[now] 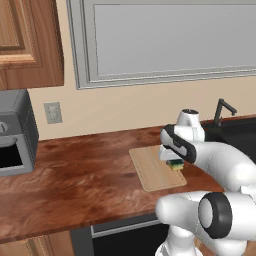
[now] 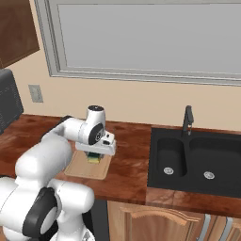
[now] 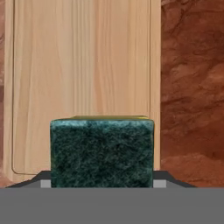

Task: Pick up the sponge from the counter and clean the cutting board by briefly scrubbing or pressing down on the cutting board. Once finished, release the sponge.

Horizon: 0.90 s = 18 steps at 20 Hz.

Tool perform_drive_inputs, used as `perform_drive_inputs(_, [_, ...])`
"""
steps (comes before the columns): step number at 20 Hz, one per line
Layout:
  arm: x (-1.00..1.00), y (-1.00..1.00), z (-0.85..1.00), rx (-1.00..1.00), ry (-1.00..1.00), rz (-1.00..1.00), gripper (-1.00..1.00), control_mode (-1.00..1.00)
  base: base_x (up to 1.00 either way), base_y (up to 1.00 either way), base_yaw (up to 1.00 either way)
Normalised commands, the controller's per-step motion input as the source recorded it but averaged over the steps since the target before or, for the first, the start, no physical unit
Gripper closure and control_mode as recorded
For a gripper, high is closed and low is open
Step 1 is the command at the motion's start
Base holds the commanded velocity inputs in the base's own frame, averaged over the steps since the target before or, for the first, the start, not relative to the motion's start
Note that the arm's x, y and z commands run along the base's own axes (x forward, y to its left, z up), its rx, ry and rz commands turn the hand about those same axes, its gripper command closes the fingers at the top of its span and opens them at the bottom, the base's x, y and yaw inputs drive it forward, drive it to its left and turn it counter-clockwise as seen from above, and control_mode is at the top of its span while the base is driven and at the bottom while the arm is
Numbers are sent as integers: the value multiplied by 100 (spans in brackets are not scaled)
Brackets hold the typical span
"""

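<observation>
My gripper [image 3: 101, 181] is shut on the sponge [image 3: 101, 151], a small block with a dark green top and a yellow body, held between the two fingertips. It hangs low over the pale wooden cutting board [image 3: 78, 65], near the board's edge beside the reddish-brown counter [image 3: 192, 87]. From the left base view the sponge [image 1: 175, 165] sits under the hand at the right side of the cutting board [image 1: 152, 175]. The right base view has the sponge [image 2: 94, 158] over the cutting board [image 2: 87, 170]. Whether the sponge touches the board I cannot tell.
A black double sink [image 2: 193, 160] with a dark faucet [image 2: 187, 121] lies to the right of the board. A grey oven-like appliance [image 1: 15, 132] stands at the counter's far left, under a wooden wall cabinet [image 1: 30, 45].
</observation>
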Motion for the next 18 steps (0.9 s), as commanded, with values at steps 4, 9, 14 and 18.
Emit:
perform_drive_inputs(4, [9,0,-65,0,0,0,100,-100,0,0,0])
perform_drive_inputs(9, [0,0,-56,0,0,0,100,-100,0,0,0])
perform_drive_inputs(14, [0,0,-33,0,0,0,100,-100,0,0,0])
perform_drive_inputs(18, [3,0,-8,0,0,0,100,-100,0,0,0])
